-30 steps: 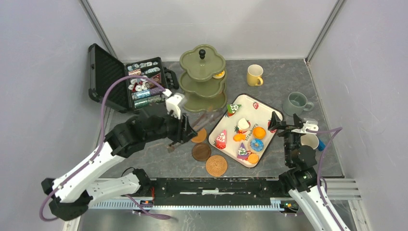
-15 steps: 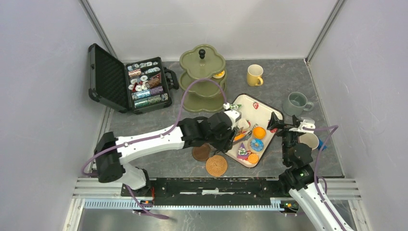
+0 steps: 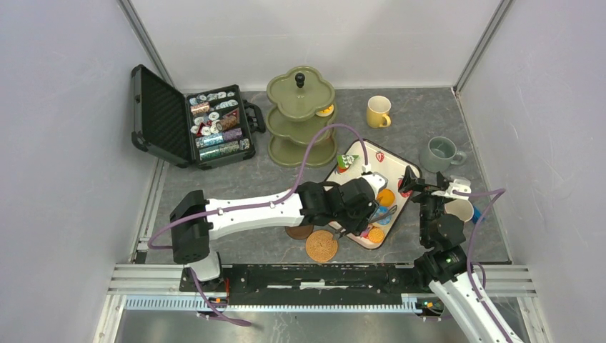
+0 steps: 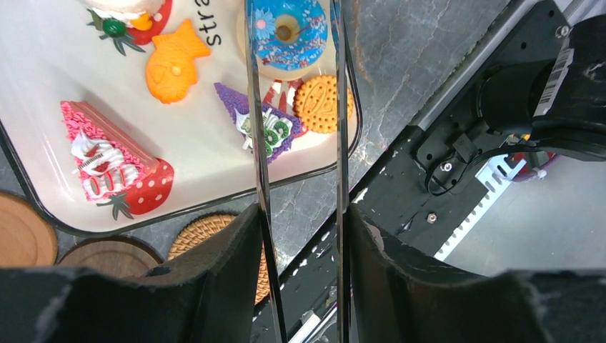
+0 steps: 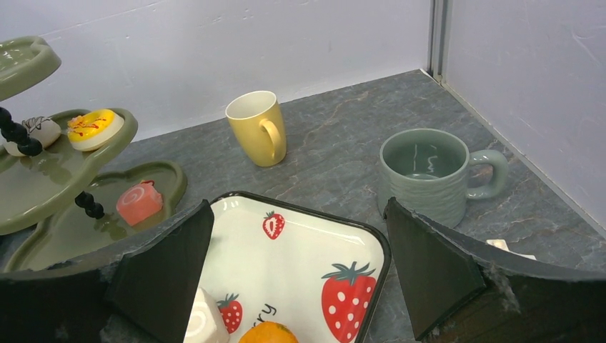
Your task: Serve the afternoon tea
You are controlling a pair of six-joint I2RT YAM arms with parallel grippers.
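Left jaws: the left gripper (image 4: 300,221) is half open around a pair of thin metal tongs (image 4: 339,143), whose two blades are held between the black fingers.
Left arm: it is stretched across the tabletop (image 3: 421,118) to the near part of the tray (image 4: 43,64).
Tongs: the blades are extended over the tray, and the blue donut (image 4: 309,37) is flanked by them. Contact with the donut cannot be told.
Right jaws: the right gripper (image 5: 296,286) is spread wide with nothing held, and is raised at the tray's right edge.
Cakes on tray: a purple slice (image 4: 277,130) and a round biscuit (image 4: 318,103) lie just beside the donut. An orange fish-shaped cake (image 4: 171,68) and a pink strawberry slice (image 4: 107,161) are seen further along, and a green slice (image 3: 346,161) lies at the far corner.
Stand: the olive-green three-tier stand (image 3: 301,118) is set upright behind the tray. A yellow-topped cake (image 5: 93,127) and a white piece (image 5: 39,131) are carried on its middle tier, and a pink roll (image 5: 139,202) on the bottom tier.
Mugs: the yellow mug (image 3: 377,111) and the grey-green mug (image 3: 439,153) are stood upright beyond the tray, well apart. A third mug (image 3: 461,209) is partly hidden by the right arm.
Coasters: a woven coaster (image 4: 207,229) and two plain brown coasters (image 4: 25,236) are laid on the tabletop just outside the tray's near rim.
Case: an open black case (image 3: 161,114) of chips is placed at the far left.
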